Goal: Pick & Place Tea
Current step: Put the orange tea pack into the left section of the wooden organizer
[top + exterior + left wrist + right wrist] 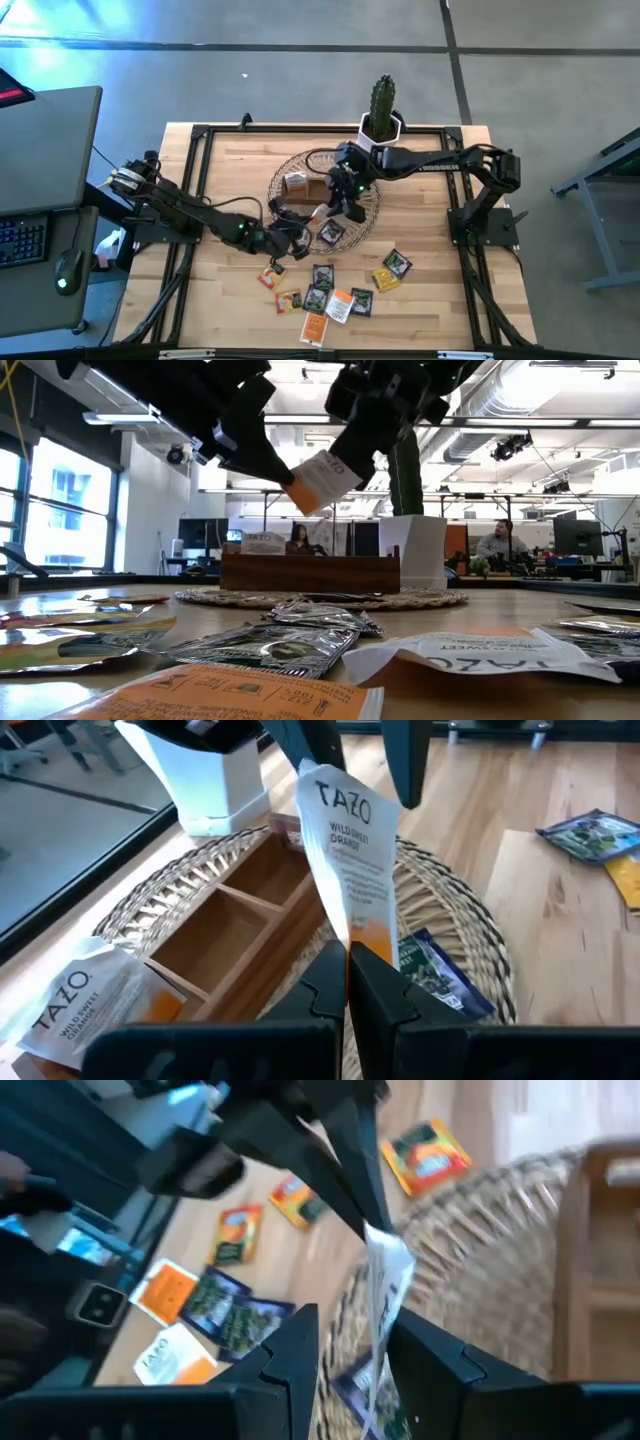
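Nearest the low camera, an orange packet (210, 695) and a white-and-orange packet (490, 655) lie flat on the wooden table (430, 290), blurred at the picture's lower edge, with silvery dark packets (265, 643) just behind them. Seen from above, about a dozen loose tea packets (325, 290) are scattered on the table's near half, orange, yellow, dark and white.

Beyond them sits a round wicker basket (285, 165) holding a brown wooden compartment box (225, 925); one white packet (75, 1005) rests at the box's end, and a dark packet (435, 970) lies on the basket weave. A potted cactus (382, 105) stands at the table's far edge, just behind the basket.

Above the basket's near rim the two arms meet. The left gripper (348, 965) is closed tight on the orange lower end of a white tea packet (345, 845), holding it upright in the air. The right gripper (350, 1345) comes from the opposite side with its fingers (295, 1345) partly apart on either side of the same packet — whether they actually touch it cannot be told.

The right wrist view is smeared, so the packets beneath it are hard to read. Both arms' bodies block the basket's middle from above. People sit at desks far behind, too small to make out.
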